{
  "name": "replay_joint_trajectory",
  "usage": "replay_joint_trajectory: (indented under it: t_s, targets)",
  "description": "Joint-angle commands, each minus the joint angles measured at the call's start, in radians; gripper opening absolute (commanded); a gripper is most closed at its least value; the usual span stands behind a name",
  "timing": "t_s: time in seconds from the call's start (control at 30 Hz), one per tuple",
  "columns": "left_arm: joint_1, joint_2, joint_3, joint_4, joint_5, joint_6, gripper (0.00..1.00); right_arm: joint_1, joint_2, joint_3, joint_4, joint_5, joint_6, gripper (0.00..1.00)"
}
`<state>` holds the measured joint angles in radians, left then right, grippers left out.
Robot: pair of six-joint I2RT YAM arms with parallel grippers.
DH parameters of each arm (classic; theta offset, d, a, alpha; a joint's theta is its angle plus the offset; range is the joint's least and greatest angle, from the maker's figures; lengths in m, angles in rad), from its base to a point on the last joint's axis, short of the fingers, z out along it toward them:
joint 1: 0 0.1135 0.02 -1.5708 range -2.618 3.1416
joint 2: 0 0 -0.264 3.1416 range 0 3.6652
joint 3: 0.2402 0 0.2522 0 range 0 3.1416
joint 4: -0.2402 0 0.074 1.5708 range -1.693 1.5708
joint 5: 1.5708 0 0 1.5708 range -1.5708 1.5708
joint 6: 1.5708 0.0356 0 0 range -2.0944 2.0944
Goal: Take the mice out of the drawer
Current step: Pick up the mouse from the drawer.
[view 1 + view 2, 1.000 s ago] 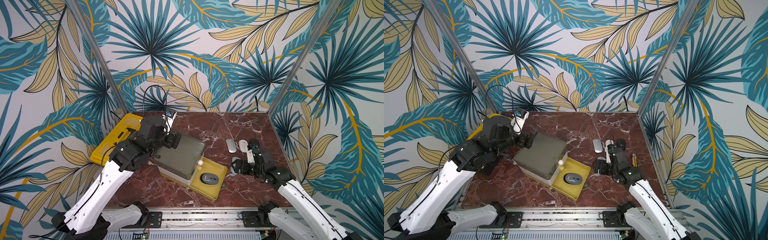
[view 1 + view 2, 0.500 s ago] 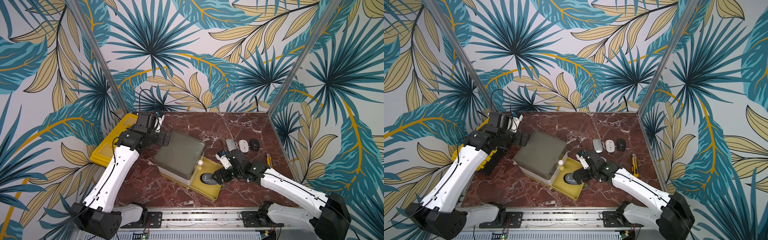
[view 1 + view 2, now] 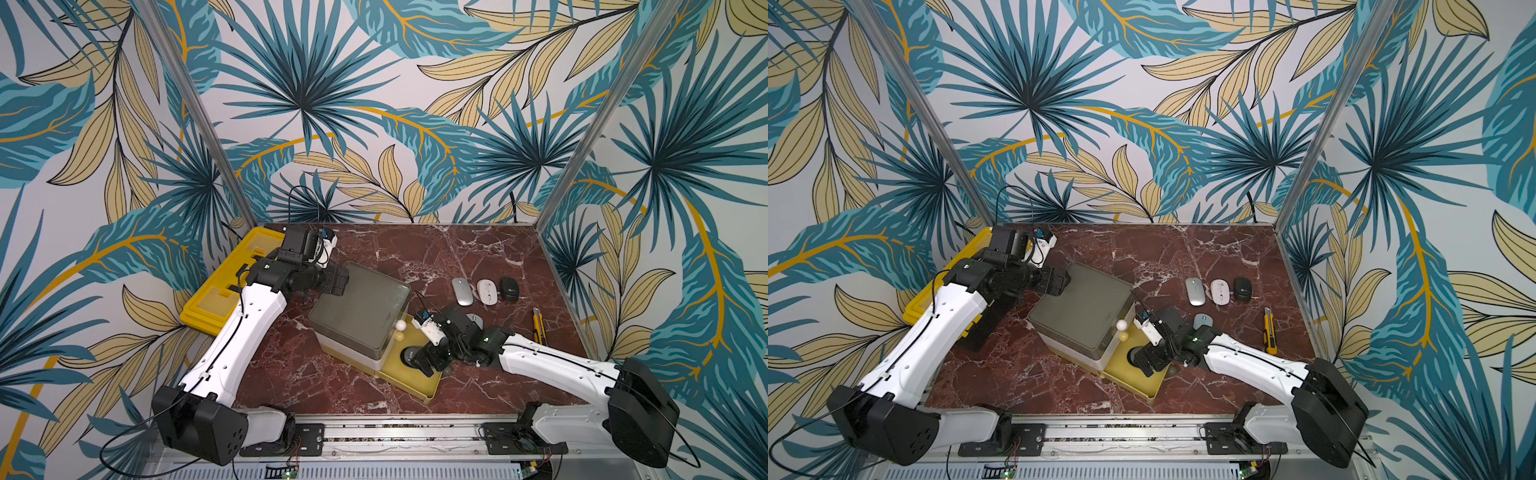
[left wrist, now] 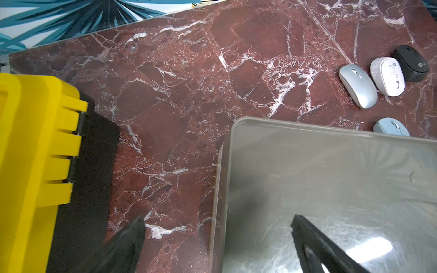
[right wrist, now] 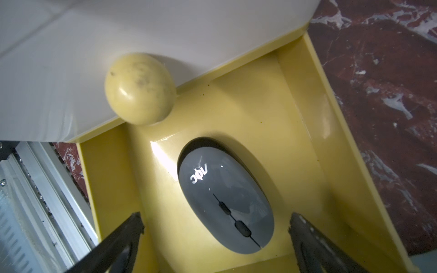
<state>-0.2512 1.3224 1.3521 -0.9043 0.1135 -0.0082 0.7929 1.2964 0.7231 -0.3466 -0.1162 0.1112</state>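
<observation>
The right end effector [image 5: 216,219] has swung from the four parked mice [image 3: 487,291] to the open drawer [image 3: 415,386] and hangs jaws apart over the dark grey mouse [image 5: 225,203], last one inside. The left end effector [image 4: 217,221], also apart, straddles the cabinet [image 4: 331,189] corner, probably steadying it.

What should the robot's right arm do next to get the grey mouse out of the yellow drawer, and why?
Probably lower the right jaws and close them on the dark grey mouse. It lies alone in the yellow drawer, under the wide-open jaws, which hold nothing.
</observation>
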Motion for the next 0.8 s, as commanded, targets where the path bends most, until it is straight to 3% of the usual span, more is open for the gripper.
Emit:
replay_joint_trajectory:
  t_s: [0.0,0.6,0.77]
  targets:
    - [0.010,-0.012,-0.025,0.029,0.026,-0.005,1.00,0.005,0.034,0.010,0.008,0.044,0.045,0.98]
    - [0.014,-0.028,-0.032,0.037,0.053,-0.001,1.00,0.056,0.183,0.022,0.068,0.210,0.145,0.96]
    - [0.015,-0.026,-0.031,0.037,0.058,-0.001,1.00,0.055,0.219,0.024,0.091,0.204,0.164,0.89]
